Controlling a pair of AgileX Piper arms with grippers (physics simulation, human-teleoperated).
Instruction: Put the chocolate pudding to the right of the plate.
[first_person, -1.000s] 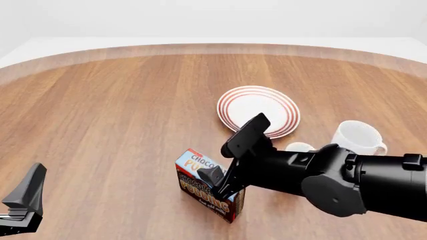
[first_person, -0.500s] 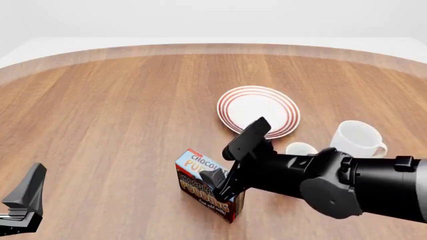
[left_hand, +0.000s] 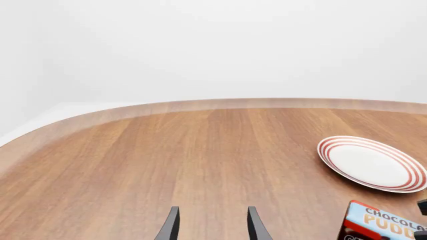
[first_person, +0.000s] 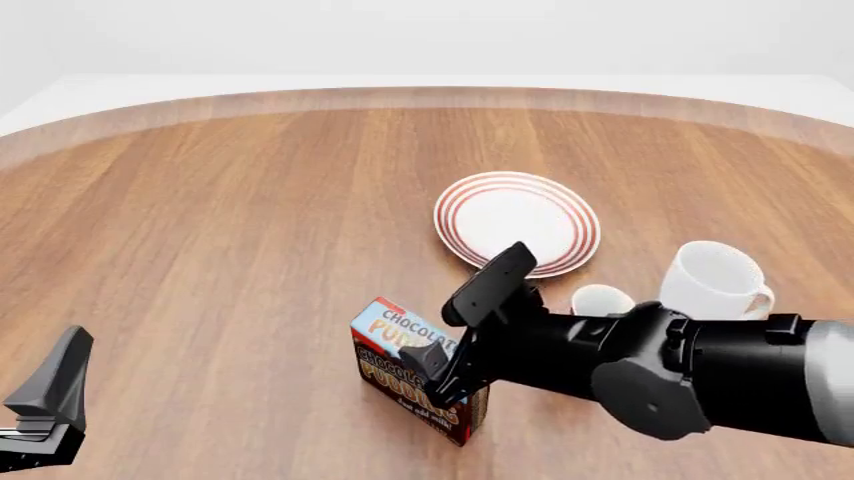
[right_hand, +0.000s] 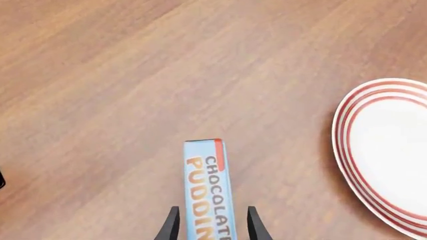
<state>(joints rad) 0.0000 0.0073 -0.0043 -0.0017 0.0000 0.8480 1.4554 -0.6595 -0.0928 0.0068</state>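
R gripper (first_person: 451, 335) dropped lower since 1 s ago; jaws spread, straddling chocolate pudding (first_person: 416, 368), at 7 o'clock from plate (first_person: 517, 222). Grasp imminent. L jaws spread.

Blue-topped chocolate pudding (first_person: 407, 372) upright on wood, near and front-left of red-ringed white plate (first_person: 517, 222).

The only readable text is on the chocolate pudding (first_person: 416, 369) carton. Its light-blue top carries dark letters over orange ones, "CHOCOLA" over "PUDD" in the left wrist view and "CHOCOLATE" over "PUDDIN" in the right wrist view, cut off at the frame edge. On its dark front the word "PUDDING" shows partly in the front view, with smaller print below too small to read.
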